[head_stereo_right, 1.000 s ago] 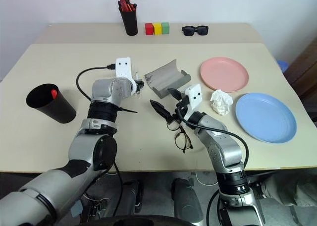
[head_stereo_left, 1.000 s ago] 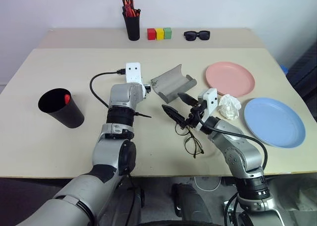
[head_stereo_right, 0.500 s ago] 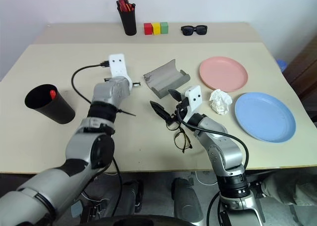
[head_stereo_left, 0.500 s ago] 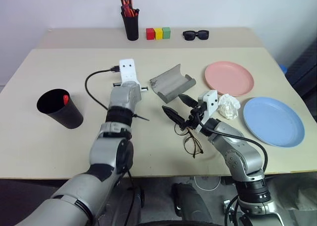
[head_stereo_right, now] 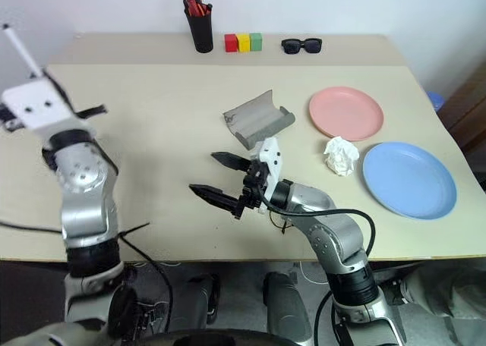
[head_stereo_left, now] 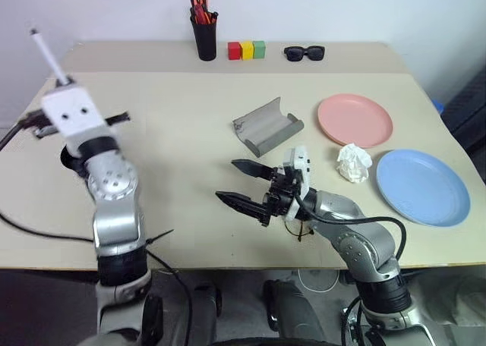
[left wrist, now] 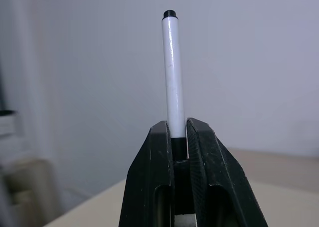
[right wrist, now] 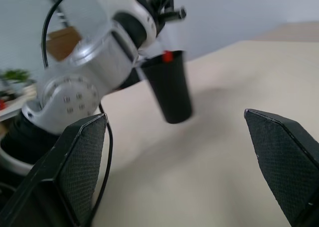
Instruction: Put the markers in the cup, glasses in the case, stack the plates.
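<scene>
White and slim, the marker (left wrist: 172, 72) stands upright between the two black fingers of the left gripper (left wrist: 178, 137), which is clamped on its lower end; a small black tip shows at its top, and in the head views it is raised at about ten o'clock, over the desk's (head_stereo_left: 182, 126) left edge. Just behind that wrist sits the black conical cup (right wrist: 169, 90), wider at its mouth than its base, with the red marker (right wrist: 167, 56) poking above its rim. Near the desk's centre, the right gripper (head_stereo_left: 244, 185) points toward nine o'clock with its fingers spread wide and nothing between them. Just behind it, at about five o'clock from centre, the thin wire-rimmed glasses (head_stereo_left: 298, 221) lie on the desk, mostly hidden by the wrist. The grey felt-like case (head_stereo_left: 266, 126) lies open at about one o'clock from the right gripper. Farther toward three o'clock are the salmon pink plate (head_stereo_left: 355, 120) and the light blue plate (head_stereo_left: 422, 187), apart from each other, with a crumpled white tissue (head_stereo_left: 354, 161) between them.
</scene>
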Tool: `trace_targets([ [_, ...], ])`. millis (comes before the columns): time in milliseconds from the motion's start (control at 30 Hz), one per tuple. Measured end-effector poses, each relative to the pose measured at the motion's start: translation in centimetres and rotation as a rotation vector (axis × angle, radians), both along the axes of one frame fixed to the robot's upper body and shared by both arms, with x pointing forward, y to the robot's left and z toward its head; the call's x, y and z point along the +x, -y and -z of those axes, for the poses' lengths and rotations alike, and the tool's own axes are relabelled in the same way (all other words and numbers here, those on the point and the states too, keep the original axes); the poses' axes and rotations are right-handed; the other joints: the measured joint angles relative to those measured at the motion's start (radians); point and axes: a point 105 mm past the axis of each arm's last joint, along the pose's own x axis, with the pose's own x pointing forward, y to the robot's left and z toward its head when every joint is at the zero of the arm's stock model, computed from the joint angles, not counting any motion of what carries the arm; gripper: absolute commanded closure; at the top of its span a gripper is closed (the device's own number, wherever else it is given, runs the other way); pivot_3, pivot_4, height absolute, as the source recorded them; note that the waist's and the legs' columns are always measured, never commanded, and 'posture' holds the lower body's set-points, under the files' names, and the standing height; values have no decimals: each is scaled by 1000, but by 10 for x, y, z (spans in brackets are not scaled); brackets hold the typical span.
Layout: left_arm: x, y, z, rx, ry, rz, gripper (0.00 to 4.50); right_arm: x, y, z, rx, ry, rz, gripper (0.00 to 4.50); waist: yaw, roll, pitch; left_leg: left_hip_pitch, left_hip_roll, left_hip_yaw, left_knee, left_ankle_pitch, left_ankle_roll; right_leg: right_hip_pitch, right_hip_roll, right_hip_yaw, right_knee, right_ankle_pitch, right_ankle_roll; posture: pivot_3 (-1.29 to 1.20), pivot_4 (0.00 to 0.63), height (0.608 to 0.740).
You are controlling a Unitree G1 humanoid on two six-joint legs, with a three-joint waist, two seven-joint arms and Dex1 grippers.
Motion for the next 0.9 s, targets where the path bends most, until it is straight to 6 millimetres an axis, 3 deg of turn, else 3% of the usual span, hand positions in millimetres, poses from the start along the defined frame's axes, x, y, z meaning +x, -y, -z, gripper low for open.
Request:
trace_targets([
  [200, -10, -7, 21, -67, -54, -51, 4477, 2, -3, 2, 2, -14, -30, 0, 0, 0, 0, 0, 0, -1, 4, -1, 1, 2, 0, -1, 0, 0, 0, 0, 150, 740],
  [700, -10, -5, 34, -85, -68, -43, 4477, 4, -5, 3, 17, -40, -16, 0, -1, 0, 0, 0, 0, -1, 4, -1, 2, 2, 0, -1, 0, 0, 0, 0, 150, 740],
  [900, -7, -1, 37, -81, -74, -30, 1930, 5, -5, 4, 17, -47, -7, 0, -2, 0, 0, 0, 0, -1, 4, -1, 2, 2, 0, -1, 0, 0, 0, 0, 150, 740],
])
